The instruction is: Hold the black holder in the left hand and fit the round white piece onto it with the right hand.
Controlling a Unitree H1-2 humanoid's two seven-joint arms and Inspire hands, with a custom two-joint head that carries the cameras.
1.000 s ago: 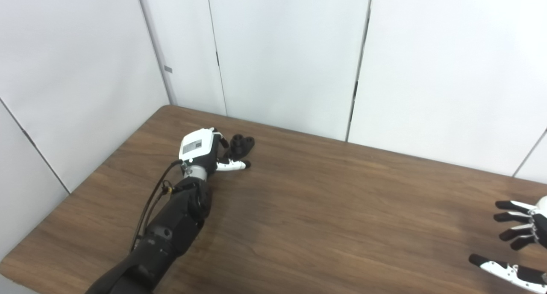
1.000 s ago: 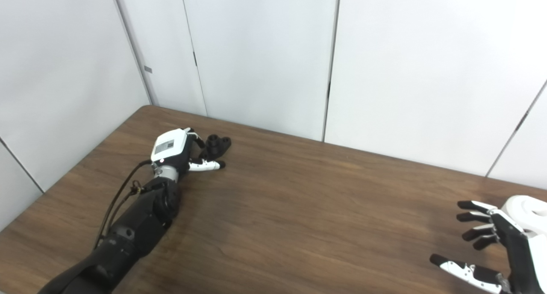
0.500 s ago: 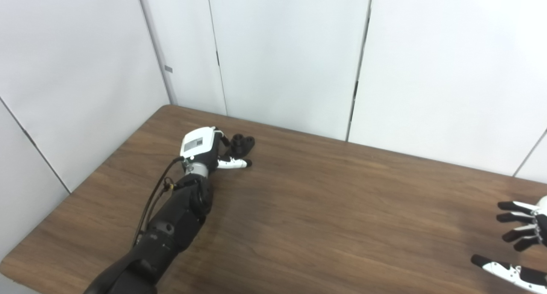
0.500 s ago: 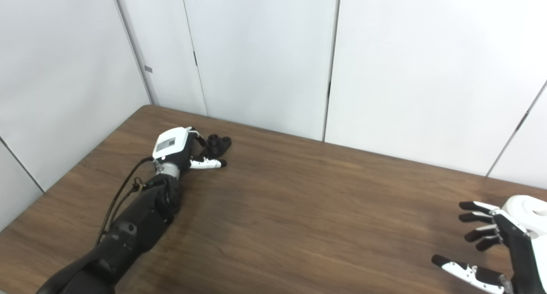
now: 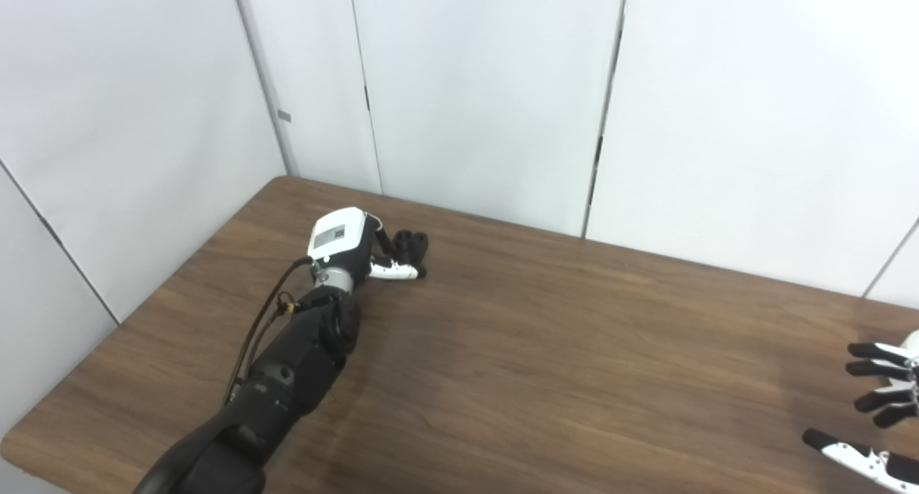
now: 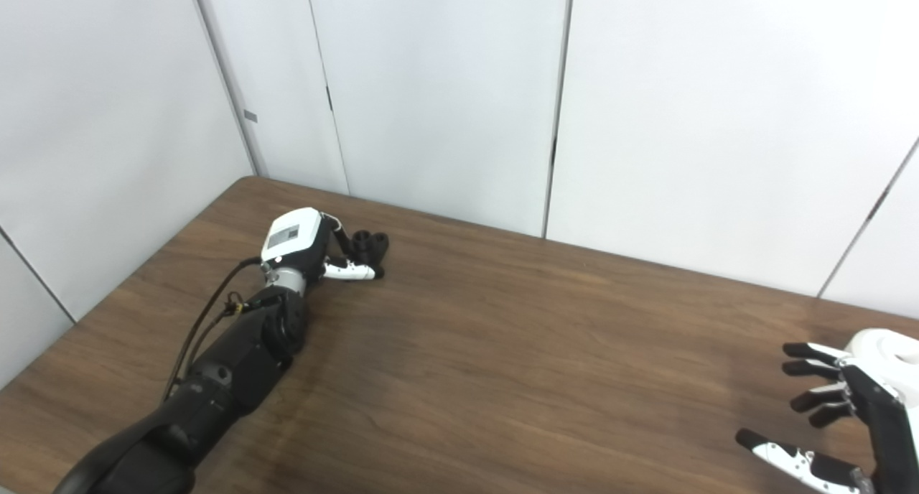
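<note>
The black holder (image 5: 413,245) lies on the brown table (image 5: 546,350) at the far left, near the back edge. My left hand (image 5: 343,240) is right against it, dark fingers reaching over its left side and the white thumb (image 5: 393,270) stretched along its front; the holder rests on the table between them. The round white piece (image 6: 882,350) sits on the table at the far right. My right hand (image 6: 854,415) is open just in front of it, fingers spread, palm away from the piece, not touching it.
White wall panels (image 5: 474,85) stand close behind the table's back edge and along its left side. The left forearm, with a cable on it (image 5: 266,322), lies over the left part of the table.
My left hand has moved slightly forward, and its fingers and thumb still flank the holder. My right hand has drifted slightly right and down, still open.
</note>
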